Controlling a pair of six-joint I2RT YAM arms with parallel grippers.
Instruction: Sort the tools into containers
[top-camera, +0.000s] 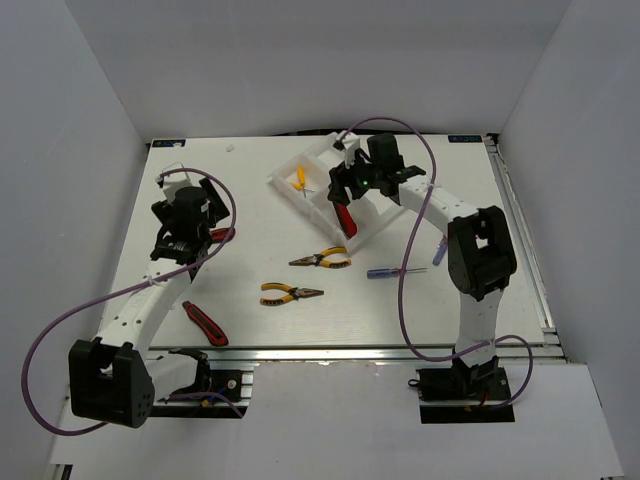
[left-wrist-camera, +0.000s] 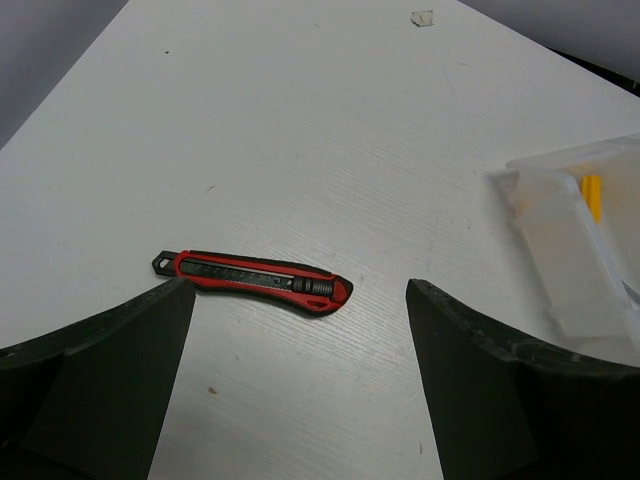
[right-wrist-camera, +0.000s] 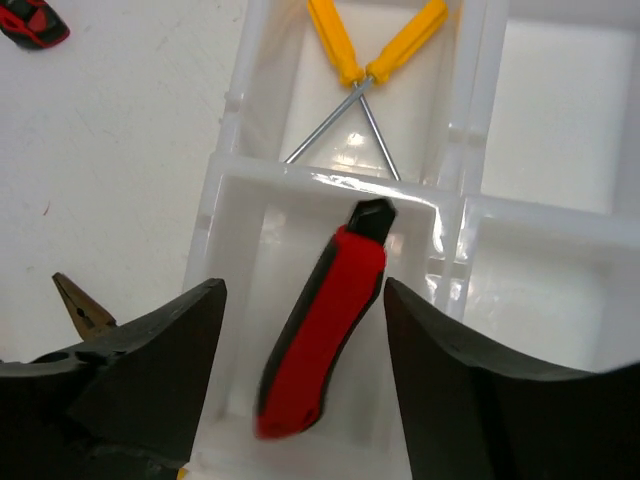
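My right gripper (top-camera: 345, 192) hovers open over the white tray (top-camera: 283, 185). A red-and-black utility knife (right-wrist-camera: 325, 330) lies loose in the compartment below the fingers (right-wrist-camera: 170, 350), with a gap on each side and its lower end blurred. Two thin yellow-handled tools (right-wrist-camera: 335, 45) lie crossed in the compartment beyond it. My left gripper (left-wrist-camera: 300, 300) is wide open above the table. A second red-and-black knife (left-wrist-camera: 255, 280) lies flat just ahead of its fingertips and is also visible in the top view (top-camera: 222, 235).
Two yellow-handled pliers (top-camera: 322, 260) (top-camera: 290, 293) lie mid-table. A third red knife (top-camera: 205, 323) sits near the front left edge. A blue-handled screwdriver (top-camera: 385, 272) lies beside the right arm. A purple cable loops over each arm.
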